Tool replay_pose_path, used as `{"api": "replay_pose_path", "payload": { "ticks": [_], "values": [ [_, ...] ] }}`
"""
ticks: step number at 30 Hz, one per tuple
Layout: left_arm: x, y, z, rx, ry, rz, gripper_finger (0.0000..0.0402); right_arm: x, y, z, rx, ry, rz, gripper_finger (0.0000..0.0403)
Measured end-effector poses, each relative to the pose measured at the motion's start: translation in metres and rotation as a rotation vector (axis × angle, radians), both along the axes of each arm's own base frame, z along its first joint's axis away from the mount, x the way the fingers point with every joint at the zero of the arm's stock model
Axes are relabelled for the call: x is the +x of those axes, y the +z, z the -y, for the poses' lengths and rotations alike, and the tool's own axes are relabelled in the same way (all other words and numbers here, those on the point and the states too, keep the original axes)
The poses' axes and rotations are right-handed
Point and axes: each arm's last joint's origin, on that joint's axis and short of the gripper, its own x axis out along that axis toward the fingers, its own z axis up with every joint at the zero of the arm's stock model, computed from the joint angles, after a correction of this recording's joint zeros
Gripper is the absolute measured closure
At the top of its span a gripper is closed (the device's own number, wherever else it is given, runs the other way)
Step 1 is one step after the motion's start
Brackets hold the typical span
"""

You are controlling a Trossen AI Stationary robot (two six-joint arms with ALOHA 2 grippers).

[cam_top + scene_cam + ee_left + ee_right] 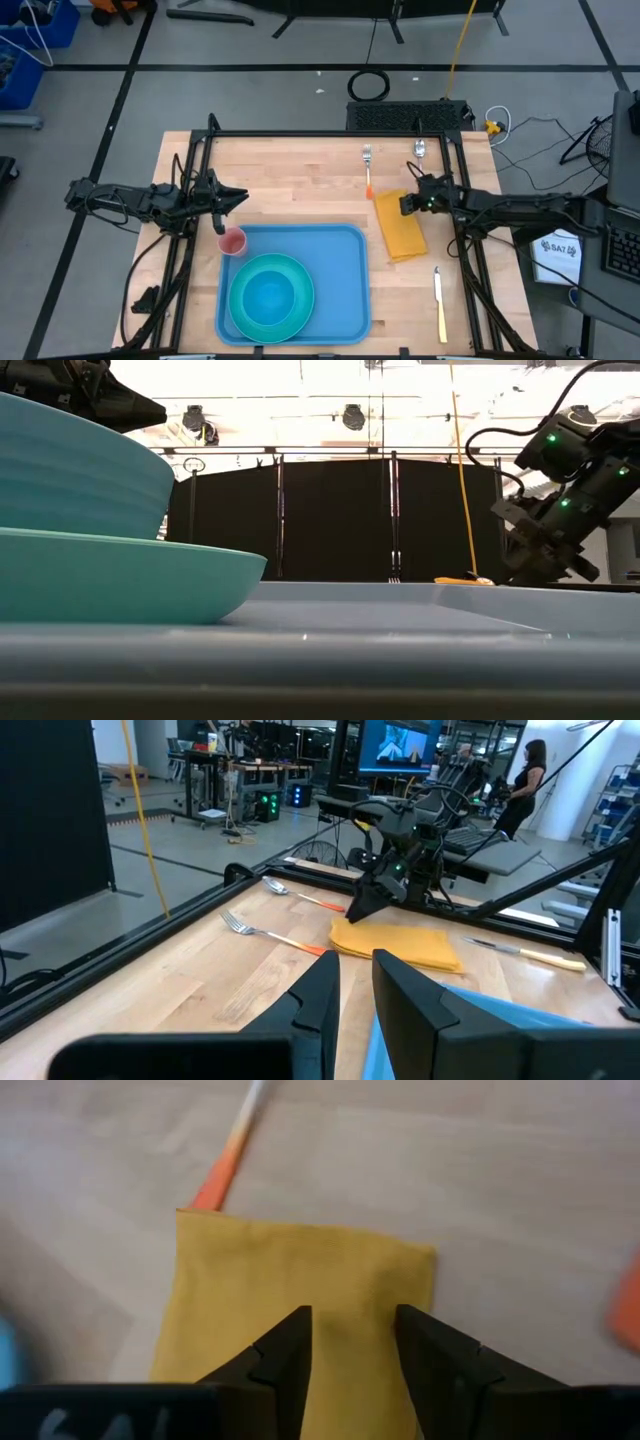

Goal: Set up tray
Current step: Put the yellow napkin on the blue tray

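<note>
The light-blue tray (345,270) lies at the table's near middle. A teal plate (240,300) with a bowl (272,295) in it rests on the tray. A pink cup (233,241) stands at its far left corner. A folded yellow napkin (402,232) lies flat on the wood to the tray's right. My right gripper (353,1325) is open and slants down over the napkin's far end, one finger on either side of its middle. My left gripper (355,985) is open, holds nothing, and hovers level beyond the cup at the table's left. My right gripper comes at the napkin's far end (350,1280) from above, slanting down from the table's right. Its fingertips (352,912) are right at the cloth. I cannot tell whether they touch it.
A fork with an orange handle (368,172) and a spoon (420,152) lie beyond the napkin at the far side. A knife (440,305) lies near the table's right front. Bare wood shows between the tray and the fork. A person stands far off in the room.
</note>
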Motion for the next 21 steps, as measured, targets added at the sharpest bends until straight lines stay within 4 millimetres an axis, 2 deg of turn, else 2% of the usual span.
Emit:
{"api": "replay_pose_path", "payload": {
  "ticks": [12, 15, 18, 21],
  "values": [
    [0.0, 0.0, 0.0, -0.002, 0.0, 0.001, 0.0334, 0.0021, -0.004, -0.0013, 0.044, 0.061, -0.023, 0.0281],
    [0.0, 0.0, 0.0, -0.002, 0.0, 0.001, 0.0334, 0.0017, -0.0043, -0.0013, 0.034, 0.071, -0.035, 0.0316],
    [0.0, 0.0, 0.0, -0.002, 0.0, 0.001, 0.0334, 0.0016, -0.0046, -0.0014, 0.016, 0.095, -0.05, 0.0378],
    [0.0, 0.0001, 0.0, -0.002, 0.0, 0.001, 0.0334, 0.001, -0.0048, -0.0009, -0.01, 0.096, -0.068, 0.0397]
  ]
}}
